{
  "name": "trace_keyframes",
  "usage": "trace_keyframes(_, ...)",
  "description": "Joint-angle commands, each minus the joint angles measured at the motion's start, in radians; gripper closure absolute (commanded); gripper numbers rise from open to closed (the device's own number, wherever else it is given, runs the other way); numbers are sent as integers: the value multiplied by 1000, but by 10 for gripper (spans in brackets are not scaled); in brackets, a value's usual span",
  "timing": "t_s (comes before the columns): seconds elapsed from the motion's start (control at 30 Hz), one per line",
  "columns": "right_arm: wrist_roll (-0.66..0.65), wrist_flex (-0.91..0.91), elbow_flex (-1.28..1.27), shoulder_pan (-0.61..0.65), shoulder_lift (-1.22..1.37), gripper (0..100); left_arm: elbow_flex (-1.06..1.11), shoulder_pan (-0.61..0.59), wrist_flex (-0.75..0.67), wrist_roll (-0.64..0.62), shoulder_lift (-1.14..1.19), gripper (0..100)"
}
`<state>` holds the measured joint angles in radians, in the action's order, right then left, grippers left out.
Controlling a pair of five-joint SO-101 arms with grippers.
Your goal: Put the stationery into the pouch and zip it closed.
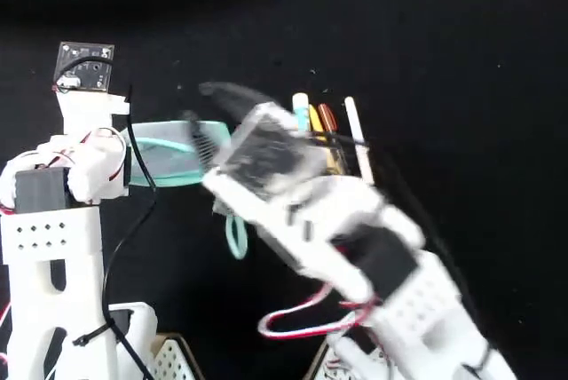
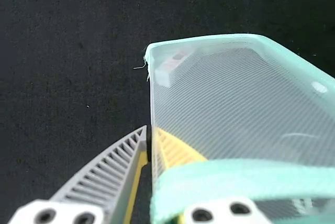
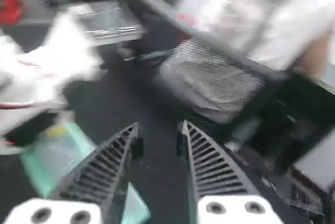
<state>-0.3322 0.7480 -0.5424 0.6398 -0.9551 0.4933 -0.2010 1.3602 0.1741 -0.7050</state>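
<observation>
Left jaws clamp one edge of the pouch [image 2: 235, 109], toward the worktop's [image 1: 444, 60] left edge. Right jaws, apparently raised above the pouch, stand parted and empty; pens [image 1: 327, 119] lie beside it.

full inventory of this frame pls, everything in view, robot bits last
pouch: one, clear mesh with mint trim and a mint loop strap, on the table's left half, one end clamped in the left pincer
pens: at least four, light blue, yellow, reddish brown and white, side by side at mid table just right of the pouch, near ends hidden under the right arm
table: one, black cover, under everything
office chair: one, dark with mesh back, in the room beyond the table
left arm: one, white, at the left edge
right arm: one, white, reaching over mid table
left pincer: one, shut on the pouch edge
right pincer: one, dark ribbed fingers, open, nothing between them
</observation>
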Motion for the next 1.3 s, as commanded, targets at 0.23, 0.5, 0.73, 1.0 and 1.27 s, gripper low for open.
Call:
trace_keyframes(0.23,173,207,70,-442,412,887,1,-8,-8,5,9,970)
trace_keyframes(0.5,166,3,191,-489,1035,887,1,-8,-8,6,9,970)
trace_keyframes(0.73,167,-11,398,-489,1293,885,1,-4,-8,6,9,970)
trace_keyframes(1.0,167,-9,516,-488,1446,885,2,-5,-8,6,9,970)
trace_keyframes(1.27,166,98,507,-474,1333,792,2,-7,-8,6,9,970)
